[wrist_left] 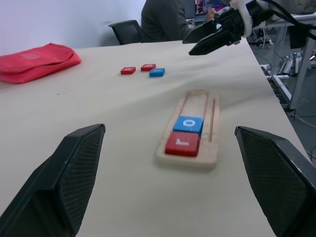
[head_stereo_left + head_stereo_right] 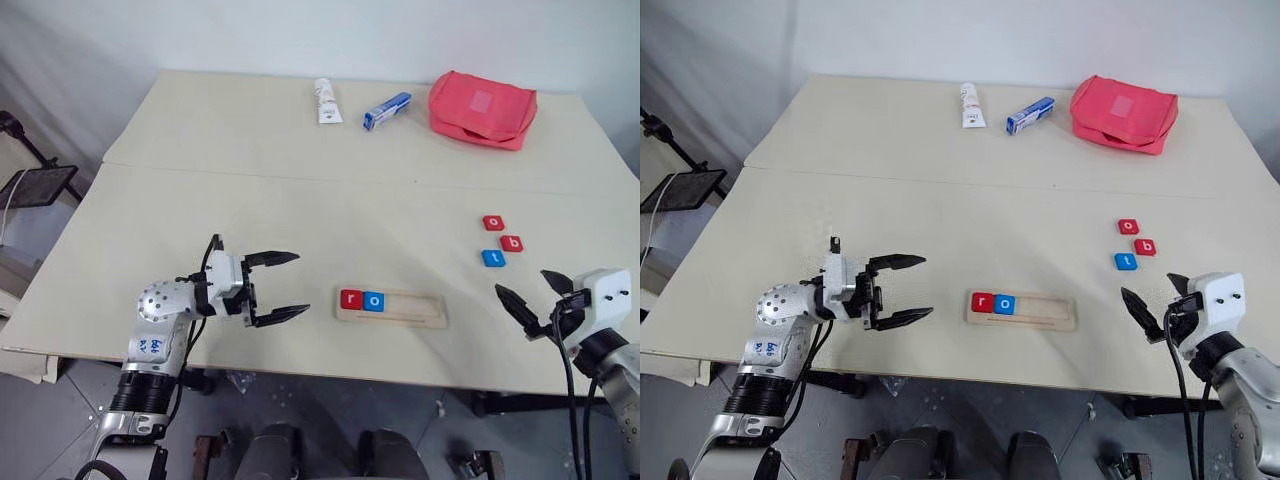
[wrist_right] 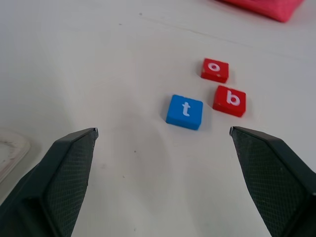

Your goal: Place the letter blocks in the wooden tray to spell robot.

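Observation:
The wooden tray [image 2: 392, 306] lies near the table's front edge and holds a red r block [image 2: 351, 299] and a blue o block [image 2: 373, 300] at its left end. Three loose letter blocks sit to the right and farther back: a red o [image 2: 494, 223], a red b [image 2: 511, 243] and a blue t [image 2: 493, 258]. My left gripper [image 2: 281, 287] is open and empty, left of the tray, pointing toward it. Open and empty too, my right gripper [image 2: 535, 303] hovers at the front right, nearer than the loose blocks, with the blue t [image 3: 184, 112] ahead of it.
At the back of the table lie a white tube [image 2: 326, 101], a blue-and-white box [image 2: 387, 110] and a red pouch [image 2: 483, 108]. A seam [image 2: 300, 177] crosses the tabletop. A person [image 1: 165, 19] sits beyond the table's right end.

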